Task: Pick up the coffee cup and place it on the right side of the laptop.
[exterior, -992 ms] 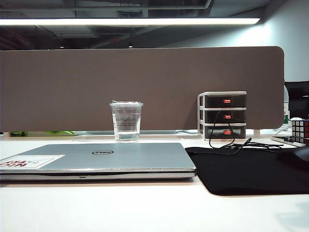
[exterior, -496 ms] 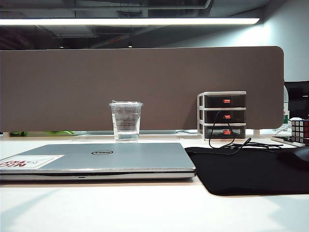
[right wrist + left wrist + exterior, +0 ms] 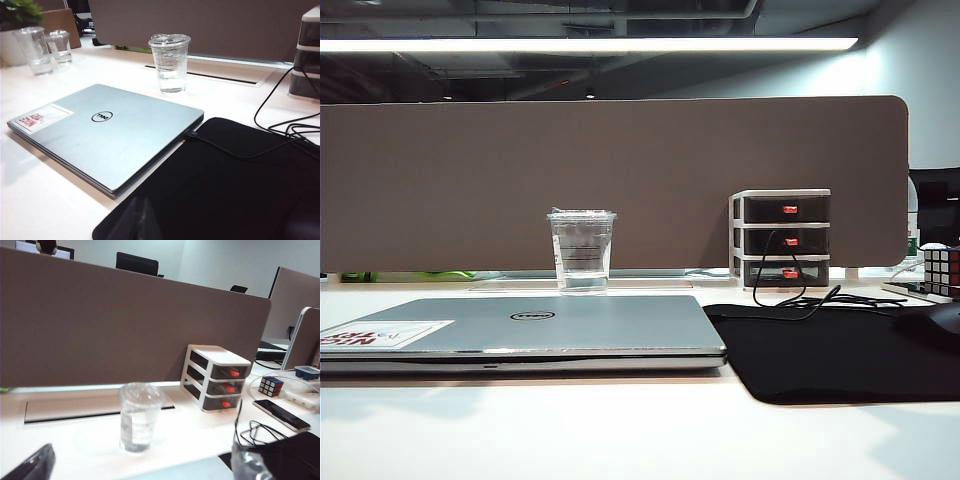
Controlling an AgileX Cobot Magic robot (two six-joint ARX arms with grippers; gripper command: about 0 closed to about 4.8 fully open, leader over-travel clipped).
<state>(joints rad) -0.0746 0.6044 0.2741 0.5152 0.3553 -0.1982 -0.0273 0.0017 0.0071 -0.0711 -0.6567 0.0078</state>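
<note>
The coffee cup [image 3: 582, 250] is a clear lidded plastic cup with some clear liquid. It stands upright on the white table just behind the closed silver laptop [image 3: 520, 325]. The left wrist view has the cup [image 3: 140, 415] ahead of my left gripper [image 3: 139, 467], which is open. Its two dark fingertips [image 3: 30, 465] stand wide apart and clear of the cup. My right gripper [image 3: 145, 222] shows only as a dim finger shape over the black mat [image 3: 225, 185], to the right of the laptop [image 3: 105, 130] and short of the cup [image 3: 170, 62]. Neither gripper shows in the exterior view.
A brown partition [image 3: 620, 180] closes the back. A white three-drawer unit [image 3: 782, 238] stands at the back right with a black cable [image 3: 800, 295] trailing onto the mat [image 3: 830, 350]. A Rubik's cube [image 3: 942, 268] and a phone [image 3: 281, 414] lie further right. Two other clear cups [image 3: 32, 50] stand at the far left.
The cup and the laptop have stayed where they were. Only a faint shadow has shifted over the front left of the table.
</note>
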